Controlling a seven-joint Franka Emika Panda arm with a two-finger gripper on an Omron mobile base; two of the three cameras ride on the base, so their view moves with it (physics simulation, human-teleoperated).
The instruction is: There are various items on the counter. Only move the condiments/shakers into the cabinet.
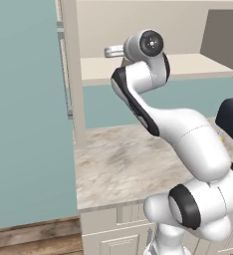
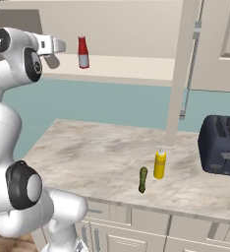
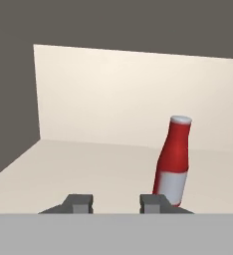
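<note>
red bottle (image 2: 83,51) upright on cabinet shelf (image 2: 131,66).

- A dark toaster (image 2: 224,145) stands on the tabletop at the 3 o'clock edge of the right base view.
- Teal wall (image 2: 112,106) runs behind it.
- Wooden floor (image 1: 34,236) shows at 7 o'clock of the left base view.

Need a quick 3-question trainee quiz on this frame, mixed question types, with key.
1. True or false: the red bottle stands upright on the cabinet shelf.
2. Which stands closest to the yellow squeeze bottle on the counter? A) toaster B) green vegetable C) red bottle
3. Fill in: in the hand view, the fingers hold ____.

Key: 1 true; 2 B; 3 nothing
</note>
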